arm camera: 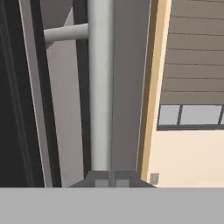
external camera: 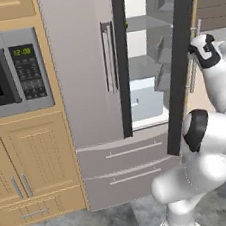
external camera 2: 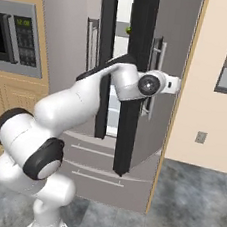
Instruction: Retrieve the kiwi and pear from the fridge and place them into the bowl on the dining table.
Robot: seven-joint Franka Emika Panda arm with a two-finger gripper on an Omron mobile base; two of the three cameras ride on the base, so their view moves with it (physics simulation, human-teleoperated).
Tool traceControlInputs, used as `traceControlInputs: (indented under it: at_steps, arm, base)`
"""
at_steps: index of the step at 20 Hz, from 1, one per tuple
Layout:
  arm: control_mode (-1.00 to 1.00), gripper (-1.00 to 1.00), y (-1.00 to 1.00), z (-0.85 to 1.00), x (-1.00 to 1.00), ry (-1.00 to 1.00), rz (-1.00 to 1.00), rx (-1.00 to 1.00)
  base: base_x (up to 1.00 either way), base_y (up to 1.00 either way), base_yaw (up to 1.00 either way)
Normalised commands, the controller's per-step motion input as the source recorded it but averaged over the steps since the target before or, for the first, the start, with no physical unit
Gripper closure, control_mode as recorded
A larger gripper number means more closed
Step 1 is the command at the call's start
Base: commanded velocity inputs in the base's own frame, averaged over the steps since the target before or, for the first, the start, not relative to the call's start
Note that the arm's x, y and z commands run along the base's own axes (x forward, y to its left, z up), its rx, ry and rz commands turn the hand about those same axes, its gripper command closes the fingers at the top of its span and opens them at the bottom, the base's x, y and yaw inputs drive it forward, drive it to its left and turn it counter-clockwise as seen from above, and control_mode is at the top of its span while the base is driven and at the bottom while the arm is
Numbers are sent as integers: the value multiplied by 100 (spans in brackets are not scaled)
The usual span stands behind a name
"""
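Nearest the base, the white arm bends up and reaches right to the fridge's (external camera: 90,77) right door (external camera 2: 168,52), which stands partly swung out with its black edge toward the cameras. The hand (arm camera: 109,177) is fully closed at the long vertical bar handle (arm camera: 101,87) of that door; in the hand view the two fingertips sit together at the foot of the bar, and whether they pinch it or merely press against it I cannot tell. In the right base view the wrist sits right against the same handle (external camera 2: 154,75).

The door is a stiff, heavy steel slab on hinges, so it should swing in an arc rather than pull straight; the bar is smooth and round, and a hold near its middle looks safest against slipping.

Farther in, the gap between the doors shows the white interior with clear shelves (external camera: 144,68) and a pale drawer (external camera: 146,100). A small green thing (external camera 2: 128,30), perhaps one of the fruits, sits on an upper shelf; too small to name. Kiwi and pear should be light and bruise easily, so a gentle grip around the widest part seems wise.

At far left is a built-in microwave (external camera: 9,73).
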Motion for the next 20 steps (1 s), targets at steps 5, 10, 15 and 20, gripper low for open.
traceControlInputs:
  at_steps: [5, 10, 15, 20]
  arm:
    - [-100, -100, -77, 29, -84, 14, 0, 0]
    - [-100, -100, -22, 32, -90, 1, 1, -2]
    - [-100, -100, 52, 22, -82, -4, 3, -17]
    - [-100, -100, 100, 0, -13, 0, 5, -30]
  base:
    - [0, 0, 0]
    - [0, 0, 0]
    - [0, 0, 0]
    - [0, 0, 0]
